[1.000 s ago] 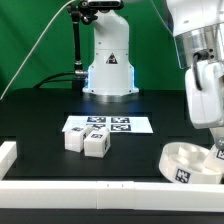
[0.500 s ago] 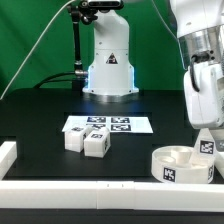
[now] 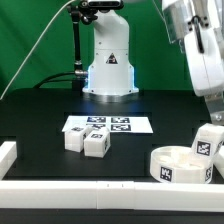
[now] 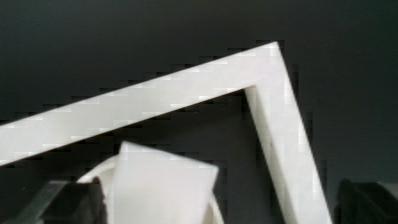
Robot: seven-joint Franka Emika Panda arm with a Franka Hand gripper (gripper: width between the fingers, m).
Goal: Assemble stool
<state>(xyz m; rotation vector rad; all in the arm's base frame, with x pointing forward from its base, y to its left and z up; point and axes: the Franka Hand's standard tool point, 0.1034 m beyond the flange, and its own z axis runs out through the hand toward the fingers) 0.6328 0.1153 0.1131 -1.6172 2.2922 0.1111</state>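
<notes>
The round white stool seat (image 3: pixel 178 166) lies at the front on the exterior view's right, a tag on its side wall. My gripper (image 3: pixel 212 124) hangs just behind it and is open above a white stool leg (image 3: pixel 208 143), which is tilted with its tag showing. In the wrist view the leg (image 4: pixel 160 185) is near the left of my dark fingers (image 4: pixel 64 200), below my gripper (image 4: pixel 214 204). Two more legs (image 3: pixel 75 140) (image 3: pixel 97 146) stand side by side near the middle of the table.
The marker board (image 3: pixel 108 125) lies behind the two loose legs. White border rails run along the front (image 3: pixel 90 190) and the left (image 3: pixel 8 154); a rail corner (image 4: pixel 267 62) shows below my gripper in the wrist view. The robot base (image 3: pixel 108 62) stands at the back.
The arm has shifted up. The leg now shows tilted on the seat, and the seat sits a little further left than a second ago.
</notes>
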